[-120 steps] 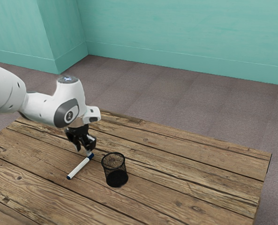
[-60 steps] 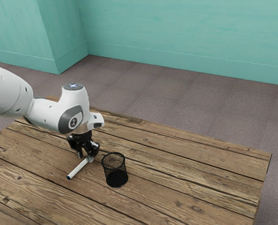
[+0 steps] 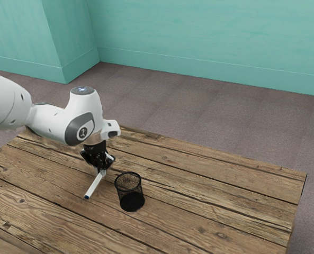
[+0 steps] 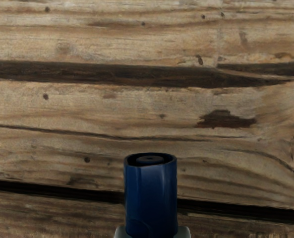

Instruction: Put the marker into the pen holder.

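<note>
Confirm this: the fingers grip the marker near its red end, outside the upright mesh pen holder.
Not red: the wrist view shows a blue end. The fingers do grip the marker near it, outside the upright mesh pen holder.

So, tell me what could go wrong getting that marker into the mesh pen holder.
The pincer grips the white-and-blue marker near one end, so the long free part might swivel or slip. It slants away from upright, so its lower end could catch on the rim of the black mesh pen holder. A knock there may tip the holder over.
</note>
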Controlling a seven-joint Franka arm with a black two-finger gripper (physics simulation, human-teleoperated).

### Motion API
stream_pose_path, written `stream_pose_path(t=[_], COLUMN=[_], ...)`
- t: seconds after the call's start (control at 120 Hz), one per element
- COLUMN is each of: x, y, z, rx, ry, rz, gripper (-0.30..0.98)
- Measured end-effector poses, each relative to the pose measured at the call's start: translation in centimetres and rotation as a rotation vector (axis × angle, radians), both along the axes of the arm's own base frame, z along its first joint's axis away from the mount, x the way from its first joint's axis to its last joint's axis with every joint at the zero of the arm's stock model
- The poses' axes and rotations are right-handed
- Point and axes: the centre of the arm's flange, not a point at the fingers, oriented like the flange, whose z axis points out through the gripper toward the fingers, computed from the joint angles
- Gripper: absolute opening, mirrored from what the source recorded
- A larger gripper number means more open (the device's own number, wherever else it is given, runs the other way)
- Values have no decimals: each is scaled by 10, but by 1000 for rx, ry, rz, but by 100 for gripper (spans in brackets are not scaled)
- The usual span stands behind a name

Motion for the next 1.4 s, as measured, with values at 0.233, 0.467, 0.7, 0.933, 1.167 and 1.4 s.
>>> stream_pose_path(t=[0.233,0.467,0.7,0.933,1.167,1.4], x=[-44,-64,-58,-31,-11,-14], y=[-79,-119,-133,-147,-146,-135], z=[147,171,154,141,126,114], rx=[-66,-77,-70,-57,-45,-32], ry=[-201,-197,-156,-146,-129,-102], rz=[-122,-173,-165,-163,-142,-120], gripper=[-10,-10,-10,-10,-10,-10])
